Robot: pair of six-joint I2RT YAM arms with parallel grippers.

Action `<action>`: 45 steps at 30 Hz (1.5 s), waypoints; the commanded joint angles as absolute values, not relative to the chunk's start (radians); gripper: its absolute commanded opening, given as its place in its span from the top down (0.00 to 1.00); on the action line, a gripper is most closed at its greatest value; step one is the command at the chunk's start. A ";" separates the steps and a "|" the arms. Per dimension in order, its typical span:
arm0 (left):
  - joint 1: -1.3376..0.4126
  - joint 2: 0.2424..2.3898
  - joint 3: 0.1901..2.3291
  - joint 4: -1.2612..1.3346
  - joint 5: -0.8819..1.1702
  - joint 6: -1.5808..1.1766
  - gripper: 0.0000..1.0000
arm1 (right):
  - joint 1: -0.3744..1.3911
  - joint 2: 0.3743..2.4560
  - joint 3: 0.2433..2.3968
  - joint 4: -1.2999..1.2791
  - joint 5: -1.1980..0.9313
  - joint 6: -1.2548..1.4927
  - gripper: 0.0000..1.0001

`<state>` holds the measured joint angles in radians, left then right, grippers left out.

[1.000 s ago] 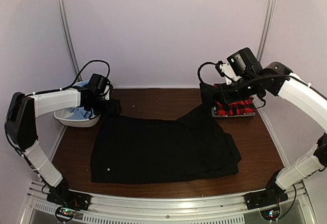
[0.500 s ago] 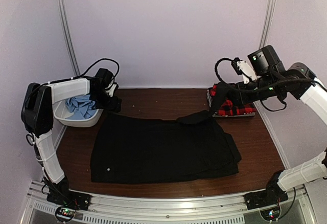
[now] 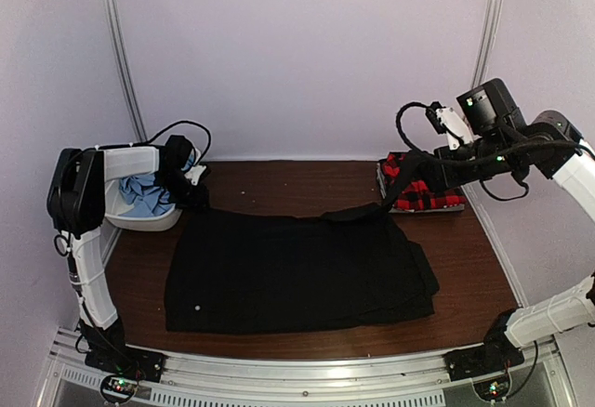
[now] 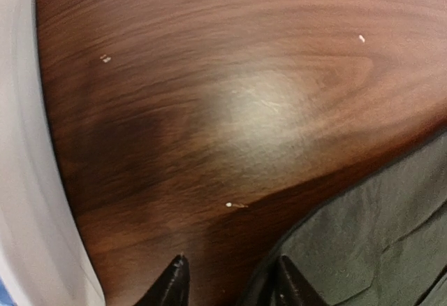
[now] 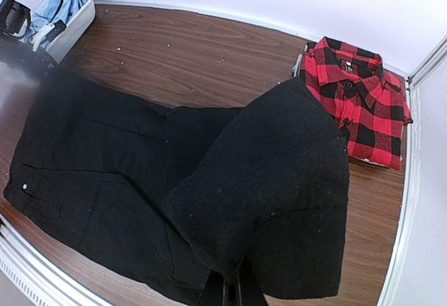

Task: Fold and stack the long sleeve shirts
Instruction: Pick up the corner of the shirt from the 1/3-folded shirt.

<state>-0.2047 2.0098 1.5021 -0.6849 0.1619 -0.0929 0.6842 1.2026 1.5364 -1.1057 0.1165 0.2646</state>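
The black long sleeve shirt (image 3: 297, 268) lies spread across the middle of the table. My right gripper (image 3: 398, 179) is shut on one end of it and holds that part up over the back right, so the cloth (image 5: 272, 180) drapes from my right gripper (image 5: 234, 290). A folded red-and-black plaid shirt (image 3: 435, 193) lies at the back right. The light blue shirt (image 3: 141, 193) sits in a white basin. My left gripper (image 3: 192, 190) is low at the black shirt's far left corner. In the left wrist view, my left gripper (image 4: 230, 281) stands open, its right finger on the cloth's edge (image 4: 363, 243).
The white basin (image 3: 139, 219) stands at the back left against the wall. A metal rail (image 3: 297, 370) runs along the near edge. Pale walls close in the back and both sides. Bare brown wood (image 3: 279, 179) shows behind the black shirt.
My right gripper has carried its end of the black shirt up and to the right, toward the plaid shirt. My left jaws have narrowed and the left arm has drawn in by the basin.
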 commanded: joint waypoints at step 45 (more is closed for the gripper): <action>-0.345 1.390 0.976 -0.516 0.015 -0.100 0.99 | 0.687 0.695 1.332 -1.378 -0.188 0.558 1.00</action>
<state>-0.3225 1.4288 1.0054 -0.5667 0.0570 -0.0959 0.6834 0.7189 1.3819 -1.3796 -0.1577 0.5323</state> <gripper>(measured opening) 0.012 0.018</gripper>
